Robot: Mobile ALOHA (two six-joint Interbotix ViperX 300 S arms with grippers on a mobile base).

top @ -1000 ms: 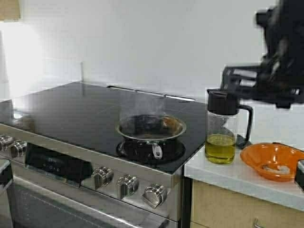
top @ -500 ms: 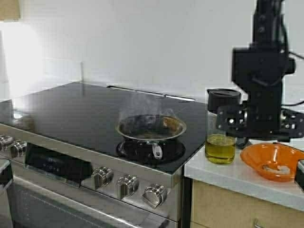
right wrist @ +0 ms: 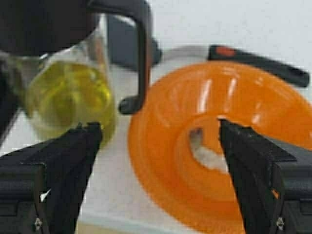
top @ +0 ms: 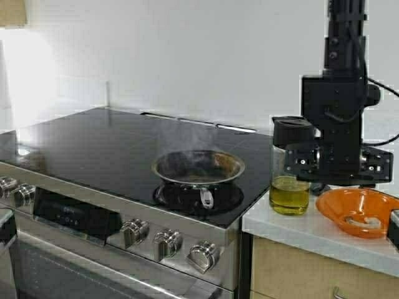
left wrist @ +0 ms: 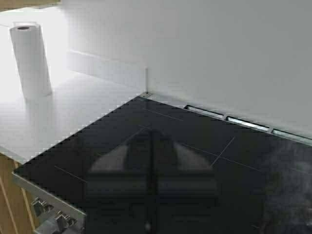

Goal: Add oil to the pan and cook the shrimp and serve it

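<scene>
The pan (top: 198,169) sits steaming on the black cooktop (top: 93,140), its loop handle toward me. On the white counter the jug of oil (top: 290,187) stands upright beside an orange bowl (top: 356,212) that holds the pale shrimp (top: 365,220). My right gripper (top: 333,180) hangs just in front of the jug and above the bowl, pointing mostly forward. In the right wrist view that gripper (right wrist: 157,127) is open wide, with nothing between its fingers, the oil (right wrist: 68,97) on one side and the shrimp (right wrist: 209,156) in the orange bowl (right wrist: 243,195) on the other. My left gripper (left wrist: 151,139) hovers shut over the bare cooktop.
Stove knobs (top: 165,242) line the front panel. A paper towel roll (left wrist: 30,61) stands on the counter left of the stove. A black-handled tool (right wrist: 258,61) lies behind the orange bowl. A dark object (top: 394,229) sits at the counter's right edge.
My right arm has swung down from the upper right and kept its gripper pointing mostly forward, now hanging in front of the jug and above the orange bowl. Pan, jug and bowl have not moved.
</scene>
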